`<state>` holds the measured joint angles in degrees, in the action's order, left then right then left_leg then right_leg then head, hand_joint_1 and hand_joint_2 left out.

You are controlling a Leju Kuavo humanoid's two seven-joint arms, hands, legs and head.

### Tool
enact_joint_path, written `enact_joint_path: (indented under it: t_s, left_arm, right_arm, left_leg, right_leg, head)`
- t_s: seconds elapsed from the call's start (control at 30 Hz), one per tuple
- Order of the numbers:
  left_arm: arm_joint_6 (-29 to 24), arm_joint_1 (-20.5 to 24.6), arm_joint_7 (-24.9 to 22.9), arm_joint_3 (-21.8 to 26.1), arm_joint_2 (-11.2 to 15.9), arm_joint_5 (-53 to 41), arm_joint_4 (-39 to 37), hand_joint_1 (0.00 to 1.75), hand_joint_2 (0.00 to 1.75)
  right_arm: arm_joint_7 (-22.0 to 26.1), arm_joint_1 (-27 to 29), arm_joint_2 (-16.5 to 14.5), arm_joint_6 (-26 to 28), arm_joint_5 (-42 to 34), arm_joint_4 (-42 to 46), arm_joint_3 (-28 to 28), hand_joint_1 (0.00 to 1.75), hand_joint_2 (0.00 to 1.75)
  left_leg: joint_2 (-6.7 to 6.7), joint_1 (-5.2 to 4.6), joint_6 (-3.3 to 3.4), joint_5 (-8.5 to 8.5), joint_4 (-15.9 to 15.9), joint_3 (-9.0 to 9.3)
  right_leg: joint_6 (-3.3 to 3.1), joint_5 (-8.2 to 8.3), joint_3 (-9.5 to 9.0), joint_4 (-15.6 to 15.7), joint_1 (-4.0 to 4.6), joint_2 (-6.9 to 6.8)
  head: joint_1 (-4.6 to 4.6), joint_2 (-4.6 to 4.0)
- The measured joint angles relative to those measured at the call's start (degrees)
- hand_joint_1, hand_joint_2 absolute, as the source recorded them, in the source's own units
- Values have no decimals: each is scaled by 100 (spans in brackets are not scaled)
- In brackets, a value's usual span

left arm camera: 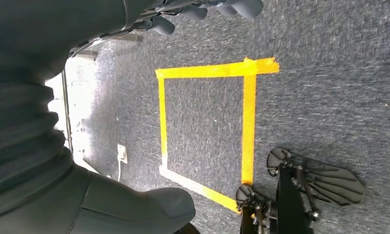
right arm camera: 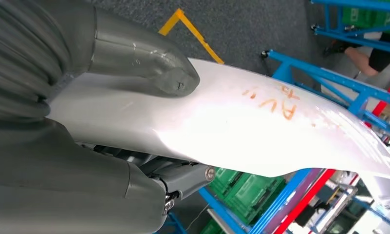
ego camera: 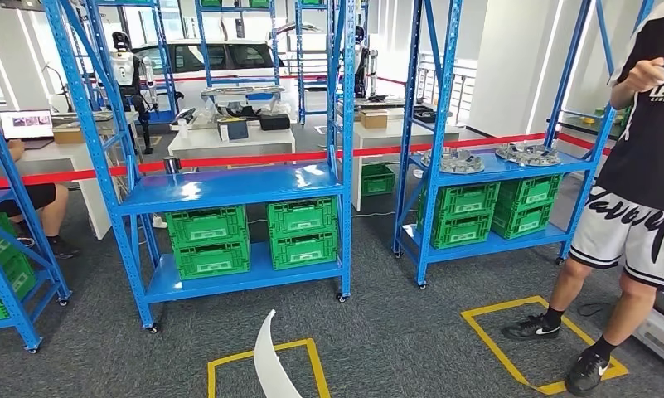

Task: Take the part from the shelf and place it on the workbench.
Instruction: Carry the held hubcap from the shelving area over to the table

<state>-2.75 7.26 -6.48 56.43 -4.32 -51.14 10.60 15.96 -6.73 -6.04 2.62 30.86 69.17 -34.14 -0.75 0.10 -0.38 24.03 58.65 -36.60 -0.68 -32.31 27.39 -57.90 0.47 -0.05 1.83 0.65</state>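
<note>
Gripping long white part (right arm camera: 261, 122) in right hand (right arm camera: 134, 68), thumb pressing on top; tip showing at 6 o'clock in head view. Left hand (left arm camera: 202, 9) hanging over floor, fingers curling, holding nothing. Risking slip or swinging overhang clipping shelf (ego camera: 229, 186) upright or person (ego camera: 643, 166) at 3 o'clock.

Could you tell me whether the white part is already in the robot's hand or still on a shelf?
In hand. The right hand grips the white curved part, thumb pressed on its top face; its tip rises over the floor, away from the blue shelf.
</note>
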Motion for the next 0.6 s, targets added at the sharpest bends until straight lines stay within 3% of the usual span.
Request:
enact_joint_path:
  t_s: [0.07,0.1,0.17,0.23,0.27,0.3,0.33,0.4,0.47,0.5,0.53,0.6]
  left_arm:
    - [-6,-18,-32,0,-7,1,-3,0,175]
    - [17,-30,-30,1,-11,11,-6,0,175]
    - [119,-66,1,3,-20,52,-11,0,175]
    - [207,-109,8,6,-27,89,-16,0,175]
    - [217,-129,-17,9,-31,102,-18,0,175]
    - [221,-150,-53,14,-36,114,-19,0,175]
    - [222,-168,-101,20,-43,119,-21,0,175]
    - [223,-199,-196,27,-55,84,-22,0,175]
    - [228,-221,-260,28,-67,36,-21,0,175]
    - [229,-227,-273,28,-74,25,-21,0,175]
    - [229,-231,-271,29,-83,21,-22,0,175]
    - [229,-234,-236,32,-103,25,-25,0,175]
  right_arm:
    - [-29,24,21,-6,2,28,0,175,175]
    - [-46,36,30,-15,-1,40,0,175,175]
    - [-86,65,38,-34,-16,80,0,175,175]
    - [-125,104,55,-81,-59,112,0,175,175]
    - [-133,129,68,-109,-85,116,0,175,175]
    - [-138,158,82,-133,-114,116,0,175,175]
    - [-139,186,97,-145,-142,117,0,175,175]
    - [-139,234,120,-145,-200,139,0,175,175]
    - [-135,262,134,-140,-250,190,1,175,175]
    - [-133,271,140,-139,-267,213,2,175,175]
    - [-131,279,146,-139,-285,229,2,175,175]
    - [-124,302,169,-143,-321,257,2,175,175]
  left_leg:
    - [0,14,-75,-88,-30,-19]
    - [10,21,-110,-45,-5,-59]
    - [36,33,-169,330,302,-196]
    - [49,42,-217,850,981,-363]
    - [49,46,-231,962,1300,-411]
    - [51,46,-235,951,1514,-404]
    - [59,46,-228,830,1518,-304]
    - [177,45,-174,595,938,198]
    - [371,39,-106,644,123,779]
    - [424,31,-82,712,-123,931]
    - [404,22,-61,747,-221,972]
    - [282,36,4,713,-246,932]
  right_leg:
    - [-75,63,52,67,5,-3]
    - [-121,118,102,86,-2,-8]
    - [-197,248,221,126,-27,-16]
    - [-224,367,361,125,-22,-10]
    - [-221,422,430,119,-18,-3]
    - [-212,478,506,110,-13,11]
    - [-199,530,574,96,-10,33]
    - [-163,624,706,54,-12,95]
    - [-116,702,805,11,-3,162]
    - [-86,740,834,0,-1,198]
    - [-53,777,855,0,4,243]
    - [12,803,899,-31,0,309]
  head:
    - [-1,-2]
    - [-1,-3]
    - [7,-5]
    - [13,-3]
    - [14,-3]
    - [14,-3]
    - [14,-3]
    - [12,-3]
    - [10,-3]
    - [9,-3]
    - [8,-3]
    - [7,-3]
